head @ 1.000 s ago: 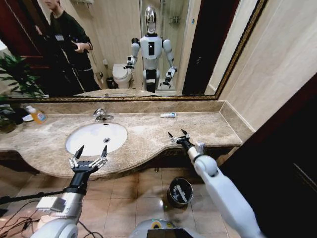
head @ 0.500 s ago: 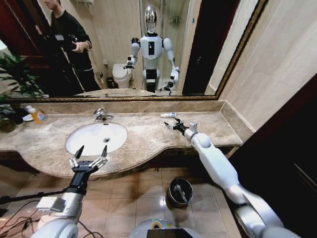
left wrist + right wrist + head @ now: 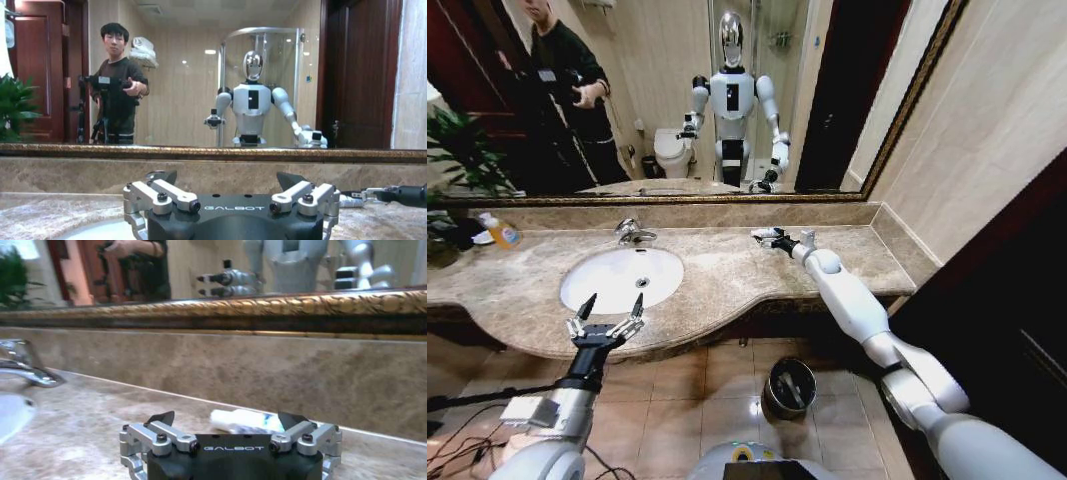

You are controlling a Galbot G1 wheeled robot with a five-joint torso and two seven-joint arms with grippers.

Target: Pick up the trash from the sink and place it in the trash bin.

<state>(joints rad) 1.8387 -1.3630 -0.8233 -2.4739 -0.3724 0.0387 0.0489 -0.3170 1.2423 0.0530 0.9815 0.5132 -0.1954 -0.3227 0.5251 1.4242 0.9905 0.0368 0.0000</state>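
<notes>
Our right gripper is stretched out over the back of the marble counter, fingers spread wide. In the right wrist view a small white tube with blue marks lies flat on the counter just beyond the fingertips, in line with the gap between them and close to the backsplash. We can't tell if the tips touch it; nothing is pinched.

Our left gripper hangs off the front edge of the counter, just in front of the sink, fingers also spread, holding nothing. From the left wrist view the tube and the right gripper sit far off to one side of our left fingers.

The trash bin stands on the tiled floor below the counter, well apart from both sets of fingers, with a pale piece lying inside it. The chrome faucet sits behind the sink, and a bottle of orange liquid stands at the far end of the counter past our left fingers.
</notes>
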